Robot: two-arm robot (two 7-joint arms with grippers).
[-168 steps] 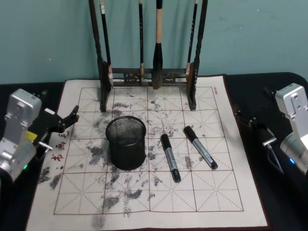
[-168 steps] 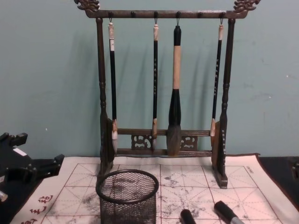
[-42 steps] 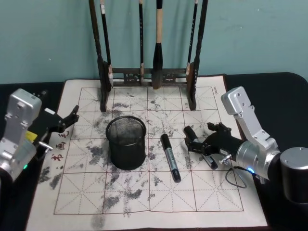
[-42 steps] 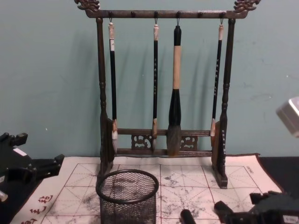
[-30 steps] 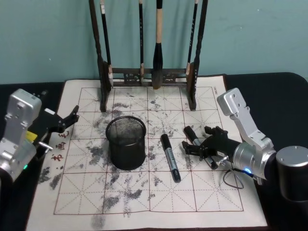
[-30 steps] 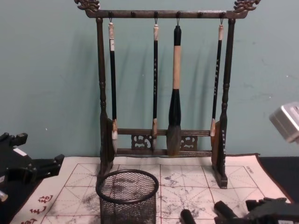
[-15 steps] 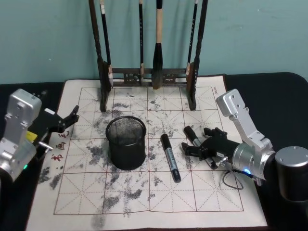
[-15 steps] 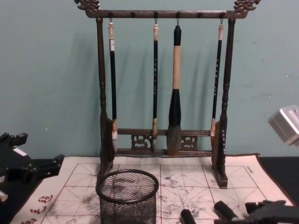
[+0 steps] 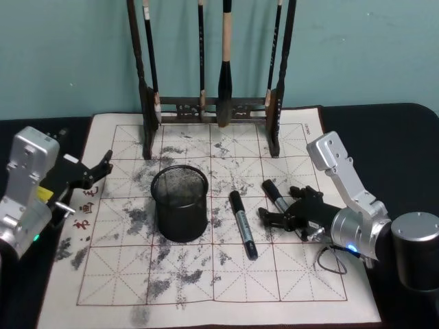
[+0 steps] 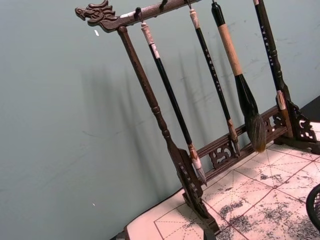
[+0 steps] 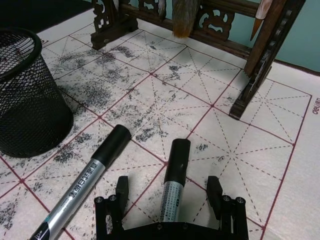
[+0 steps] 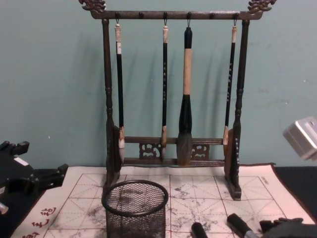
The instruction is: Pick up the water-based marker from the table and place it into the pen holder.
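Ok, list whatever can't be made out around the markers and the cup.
- Right marker: head view, lower half hidden under the right gripper.
- Left marker: chest view, body cut off by the bottom edge.
- Cup: chest view, base cut off.
- Marker print: head view, too small.

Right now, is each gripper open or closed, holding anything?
Left gripper: open, empty, parked by the mat's left edge.
Right gripper: open, straddling the right-hand marker.

My right gripper [image 11: 168, 183] is black, on a silver-grey arm [image 9: 341, 177]. The marker [image 11: 89, 176] nearest the pen holder [image 9: 180, 203] and the farther marker [image 11: 175, 162] both have black caps and silver printed barrels. The pen holder is black mesh. The mat [image 9: 302, 288] is cream, red-gridded and ink-smudged grey.
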